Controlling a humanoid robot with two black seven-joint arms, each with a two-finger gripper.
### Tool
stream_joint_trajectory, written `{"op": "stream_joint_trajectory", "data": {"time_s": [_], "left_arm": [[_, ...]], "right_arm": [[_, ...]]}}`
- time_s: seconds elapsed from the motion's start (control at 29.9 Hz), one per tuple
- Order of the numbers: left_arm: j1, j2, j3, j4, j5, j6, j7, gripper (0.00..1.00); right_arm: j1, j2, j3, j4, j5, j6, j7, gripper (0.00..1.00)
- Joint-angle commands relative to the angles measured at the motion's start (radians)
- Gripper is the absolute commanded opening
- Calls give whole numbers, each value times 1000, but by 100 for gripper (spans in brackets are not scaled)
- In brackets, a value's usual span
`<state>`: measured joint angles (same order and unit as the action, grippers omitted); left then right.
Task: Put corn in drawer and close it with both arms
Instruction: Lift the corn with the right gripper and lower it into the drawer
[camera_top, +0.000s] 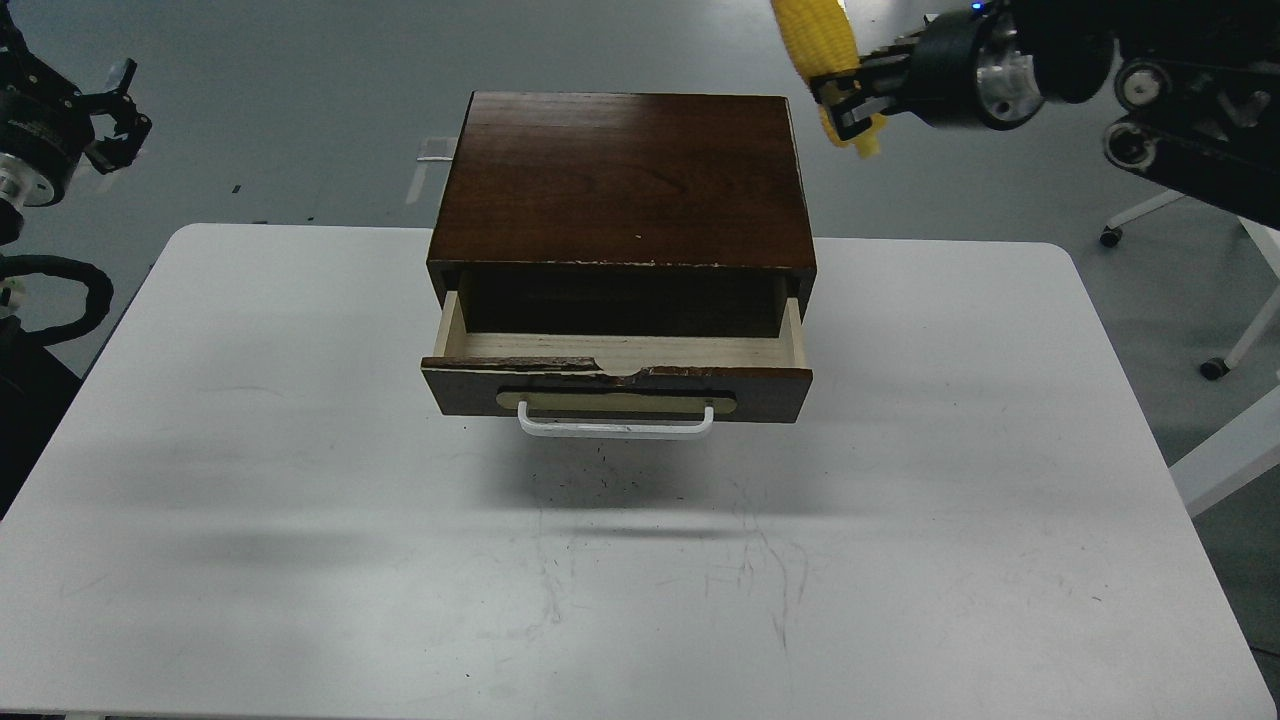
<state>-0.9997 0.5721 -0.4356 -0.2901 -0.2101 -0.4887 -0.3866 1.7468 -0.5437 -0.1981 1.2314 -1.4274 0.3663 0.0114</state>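
Observation:
The dark-brown wooden box (620, 180) stands at the back middle of the white table (300, 500). Its drawer (617, 388) is pulled out, with a white bar handle (616, 425), a chipped top edge and pale wood inside. My right gripper (845, 100) is shut on the yellow corn (822, 40) and holds it high in the air, just beyond the box's back right corner; the cob's top runs out of view. My left gripper (118, 125) is up at the far left, off the table; its fingers stand apart and hold nothing.
Grey floor lies behind the table. White chair legs with castors (1215, 368) stand at the right, past the table's edge. A black cable loop (60, 300) hangs at the left edge.

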Motion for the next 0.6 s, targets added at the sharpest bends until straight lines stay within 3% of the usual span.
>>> {"op": "stream_joint_trajectory", "data": {"time_s": [0.0, 0.27, 0.57], "left_arm": [[-2, -1, -2, 0, 0, 0, -3, 98], [-2, 14, -2, 0, 0, 0, -5, 98], [0, 18, -2, 0, -2, 0, -11, 98]], "right_arm": [[40, 123, -3, 23, -93, 0, 10, 13], [97, 179, -87, 184, -335, 11, 74, 14], [96, 237, -168, 189, -450, 10, 113, 14]]}}
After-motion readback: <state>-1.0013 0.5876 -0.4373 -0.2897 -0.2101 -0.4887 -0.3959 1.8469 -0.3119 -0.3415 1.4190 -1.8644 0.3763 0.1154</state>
